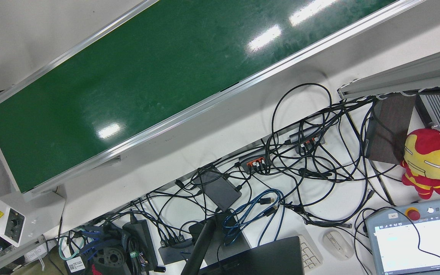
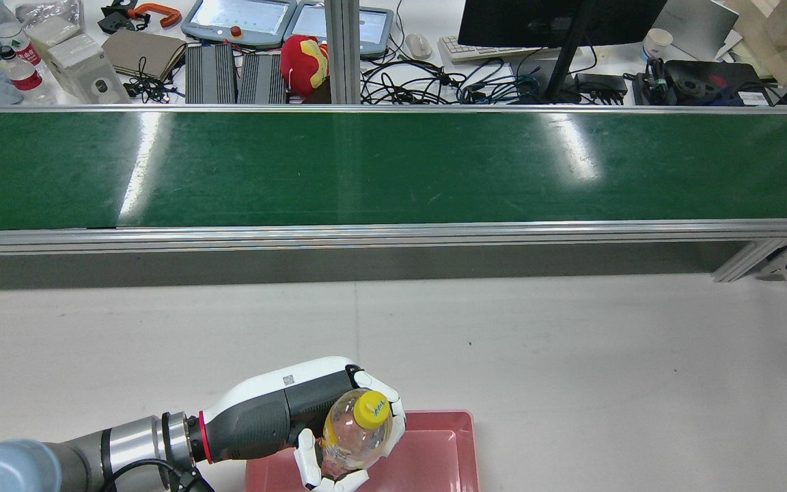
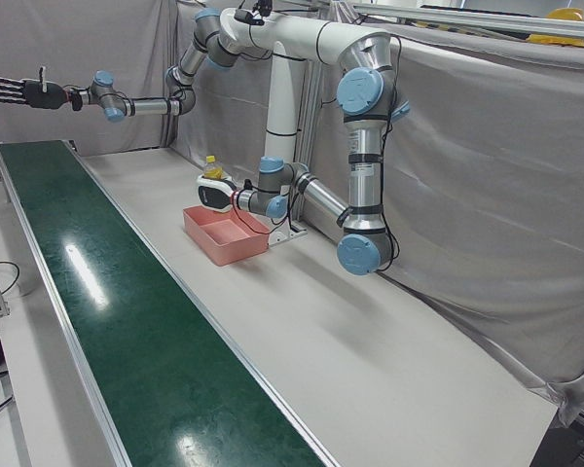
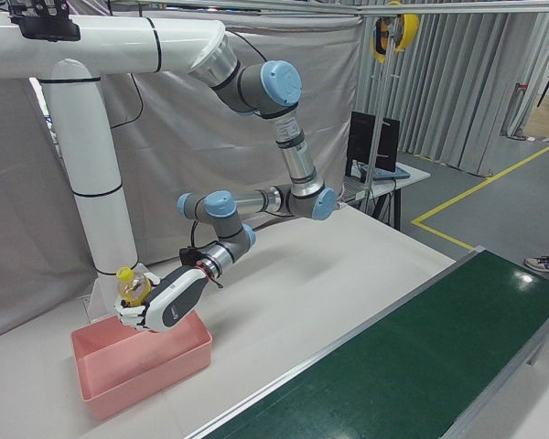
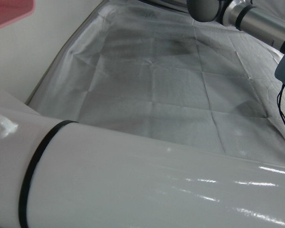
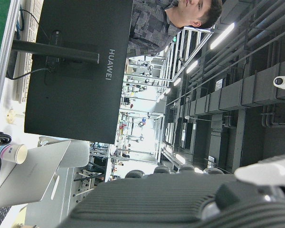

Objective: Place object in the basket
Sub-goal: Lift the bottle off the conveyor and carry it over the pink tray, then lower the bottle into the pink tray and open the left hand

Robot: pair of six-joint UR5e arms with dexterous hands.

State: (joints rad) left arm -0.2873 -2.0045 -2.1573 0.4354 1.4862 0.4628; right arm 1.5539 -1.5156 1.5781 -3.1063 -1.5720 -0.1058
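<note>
My left hand is shut on a clear plastic bottle with a yellow cap and holds it upright just above the near left end of the pink basket. The hand, bottle and basket also show in the left-front view: hand, bottle, basket. In the right-front view the hand holds the bottle over the basket. My right hand is open with fingers spread, raised high over the far end of the conveyor.
A long green conveyor belt crosses the station in front of the white table. Behind it a desk holds cables, a monitor and a red plush toy. A white pedestal stands behind the basket.
</note>
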